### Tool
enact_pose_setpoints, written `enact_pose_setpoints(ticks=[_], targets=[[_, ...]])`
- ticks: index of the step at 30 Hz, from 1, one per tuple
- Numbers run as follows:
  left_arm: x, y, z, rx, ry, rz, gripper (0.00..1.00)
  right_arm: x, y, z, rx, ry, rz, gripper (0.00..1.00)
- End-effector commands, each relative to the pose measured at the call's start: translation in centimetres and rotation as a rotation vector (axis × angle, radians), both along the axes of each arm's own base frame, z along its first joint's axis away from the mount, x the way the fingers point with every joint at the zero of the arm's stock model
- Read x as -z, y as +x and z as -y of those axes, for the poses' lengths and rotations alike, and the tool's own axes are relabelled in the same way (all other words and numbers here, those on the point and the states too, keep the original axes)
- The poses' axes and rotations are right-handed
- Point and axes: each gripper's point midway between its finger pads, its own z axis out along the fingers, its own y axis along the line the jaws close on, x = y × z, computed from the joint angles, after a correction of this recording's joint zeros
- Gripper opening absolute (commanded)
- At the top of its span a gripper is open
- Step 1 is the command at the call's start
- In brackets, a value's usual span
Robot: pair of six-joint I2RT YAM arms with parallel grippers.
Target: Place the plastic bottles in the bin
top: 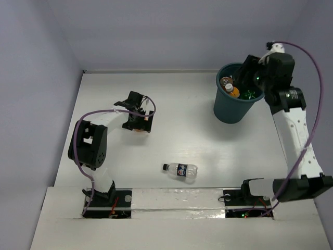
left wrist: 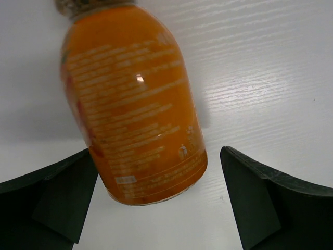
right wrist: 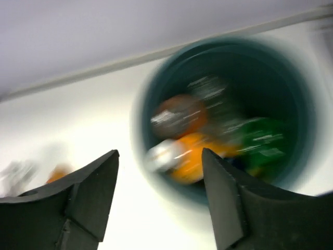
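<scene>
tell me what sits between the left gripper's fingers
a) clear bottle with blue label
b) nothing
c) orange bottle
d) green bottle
c, the left wrist view shows an orange bottle lying on the table between the fingers of the open left gripper.

Looked like a robotics lab booth: plain pale walls [top: 156, 31] boxed in a white table [top: 182, 104], cabled robot arms [top: 299, 140] bolted at its edge.
</scene>
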Motion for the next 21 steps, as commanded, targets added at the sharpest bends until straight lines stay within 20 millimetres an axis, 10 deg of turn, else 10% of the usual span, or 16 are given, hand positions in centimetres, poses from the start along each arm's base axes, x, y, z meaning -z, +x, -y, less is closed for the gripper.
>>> enact_pose_setpoints(ticks=[1, 3, 8, 13, 21], targets=[[-0.2, -0.5, 0.1, -0.029, -0.032, 0.008, 0.97, 1.4, -3.8, -8.5, -0.299, 0.035, -0.008, 0.63], [0.2, -0.4, -0.1, -0.054, -0.026, 0.015, 0.93, 3.2, -6.7, -12.1, -0.427, 0.042, -0.038, 0.43], [-0.5, 1.1, 0.2, -0.113, -0.050, 0.063, 0.87, 12.6, -13.8, -17.2, -0.703, 0.059, -0.224, 0.42], [-2.1, 2.5, -0.1, -0.174, -0.074, 0.113, 0.93, 17.1, -18.1, -17.2, -0.795, 0.034, -0.336, 0.87], [-3.2, 3.1, 0.5, -0.246, -0.175, 0.133, 0.98, 18.3, -18.6, -17.0, -0.809, 0.020, -0.378, 0.94]])
